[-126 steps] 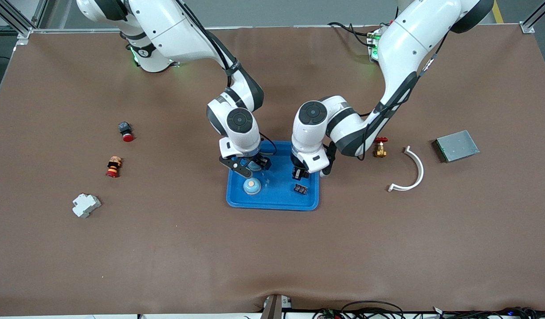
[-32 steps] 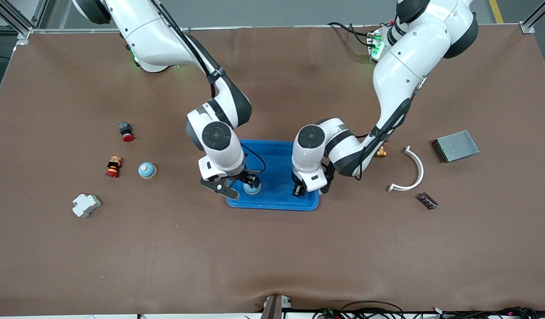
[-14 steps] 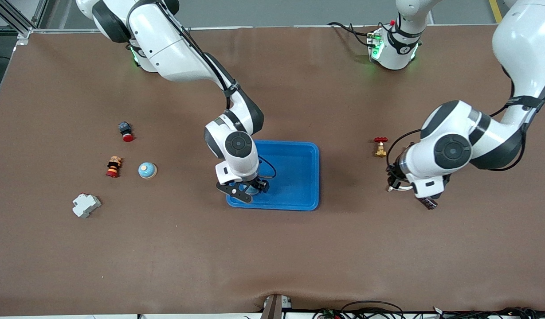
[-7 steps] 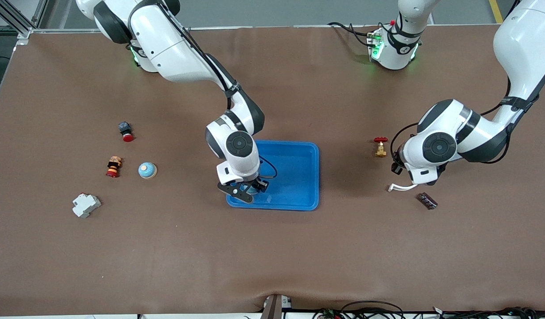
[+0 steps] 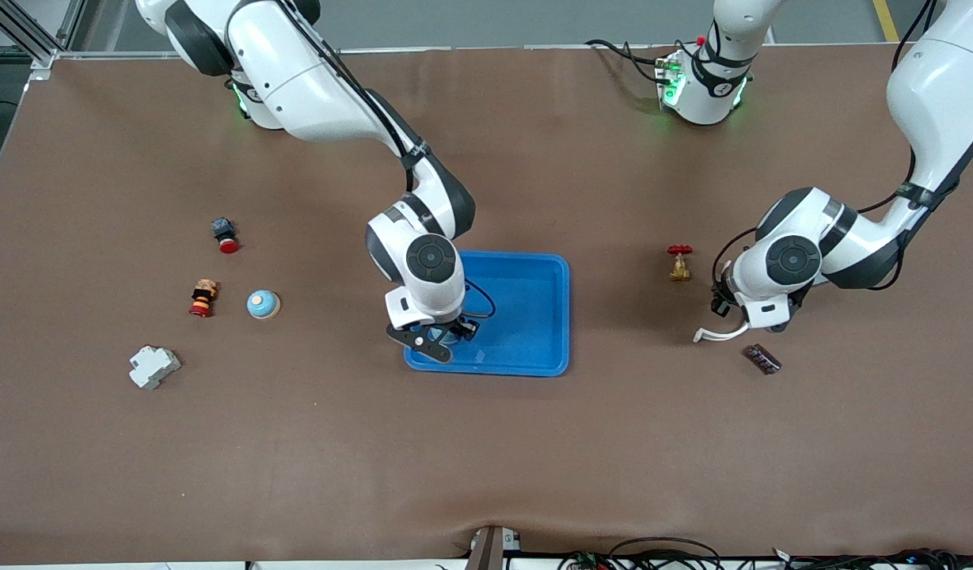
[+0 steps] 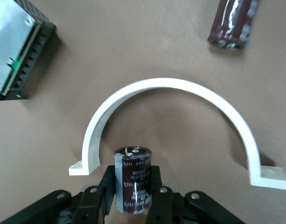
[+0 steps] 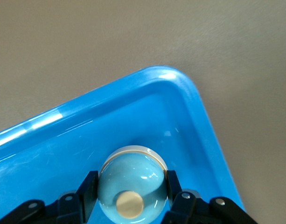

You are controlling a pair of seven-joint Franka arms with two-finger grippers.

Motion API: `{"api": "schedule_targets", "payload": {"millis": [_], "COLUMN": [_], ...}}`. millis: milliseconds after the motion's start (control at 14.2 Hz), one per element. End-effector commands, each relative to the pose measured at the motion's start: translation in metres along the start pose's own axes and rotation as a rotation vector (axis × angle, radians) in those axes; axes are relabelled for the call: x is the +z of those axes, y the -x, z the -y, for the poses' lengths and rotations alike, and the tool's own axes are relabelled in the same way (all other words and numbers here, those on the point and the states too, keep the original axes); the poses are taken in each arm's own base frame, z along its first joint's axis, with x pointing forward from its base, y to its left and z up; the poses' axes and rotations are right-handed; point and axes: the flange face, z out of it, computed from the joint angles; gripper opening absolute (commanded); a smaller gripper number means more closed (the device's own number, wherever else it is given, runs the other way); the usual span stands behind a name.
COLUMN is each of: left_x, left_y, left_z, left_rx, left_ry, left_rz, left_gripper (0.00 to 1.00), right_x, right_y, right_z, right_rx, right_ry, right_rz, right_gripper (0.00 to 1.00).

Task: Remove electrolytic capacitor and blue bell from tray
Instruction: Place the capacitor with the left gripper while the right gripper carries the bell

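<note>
My right gripper is shut on a pale blue dome bell with a brass button. It holds the bell low in a corner of the blue tray, the corner nearest the front camera toward the right arm's end. My left gripper is shut on a dark brown capacitor and holds it upright over the white arc clamp. A second bell lies on the table toward the right arm's end. A second capacitor lies on the table beside the clamp.
A grey metal box lies beside the clamp. A brass valve with a red handle stands between tray and clamp. Two red-tipped push buttons and a white breaker lie toward the right arm's end.
My left gripper, holding the capacitor, has moved from the tray to above the white arc clamp. My right gripper has stayed in the tray corner with the bell.
</note>
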Motion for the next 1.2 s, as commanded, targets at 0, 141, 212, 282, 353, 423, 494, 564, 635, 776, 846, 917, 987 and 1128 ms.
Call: {"api": "schedule_targets", "payload": {"millis": [0,141,212,282,353,423,494,564,635,776,846,917,987,1128], "left_x": [0.008,0.014,0.011,0.004,-0.003,-0.011,-0.019,-0.029,-0.043,-0.076,-0.093,-0.11,-0.124,-0.142], "left_y": [0.011,0.009,0.014,0.014,0.015,0.009,0.003,0.002,0.006,0.022,0.02,0.019,0.017,0.014], "left_z": [-0.006,-0.01,-0.014,-0.021,-0.027,-0.032,-0.034,-0.039,-0.048,-0.069,-0.077,-0.085,-0.089,-0.096], "left_rx": [0.029,0.028,0.038,0.037,0.036,0.024,0.021,0.028,0.039,0.063,0.078,0.112,0.156,0.261], "left_ry": [0.009,0.009,0.012,0.025,0.036,0.053,0.065,0.081,0.096,0.126,0.135,0.14,0.141,0.137], "left_rz": [-0.009,-0.012,-0.02,-0.029,-0.038,-0.042,-0.051,-0.063,-0.08,-0.125,-0.145,-0.159,-0.17,-0.193], "left_gripper": [0.0,0.02,0.11,0.34,0.57,0.7,0.99,1.0,1.0,1.0,1.0,1.0,1.0,1.0], "right_x": [-0.04,-0.057,-0.062,-0.067,-0.067,-0.069,-0.071,-0.071,-0.07,-0.067,-0.064,-0.059,-0.054,-0.045], "right_y": [-0.011,-0.03,-0.041,-0.053,-0.063,-0.077,-0.089,-0.095,-0.1,-0.117,-0.126,-0.135,-0.145,-0.164], "right_z": [-0.008,-0.021,-0.03,-0.04,-0.052,-0.068,-0.084,-0.096,-0.108,-0.142,-0.158,-0.173,-0.186,-0.212], "right_rx": [-0.037,-0.083,-0.118,-0.153,-0.189,-0.221,-0.241,-0.265,-0.297,-0.351,-0.386,-0.414,-0.434,-0.48], "right_ry": [0.0,-0.004,0.0,0.007,0.022,0.023,0.024,0.026,0.022,0.002,-0.004,-0.008,-0.013,-0.02], "right_rz": [0.01,0.024,0.032,0.037,0.049,0.053,0.057,0.059,0.059,0.043,0.038,0.035,0.029,0.019], "right_gripper": [0.0,0.0,0.0,0.0,0.0,0.0,0.0,0.0,0.0,0.0,0.0,0.0,0.0,0.0]}}
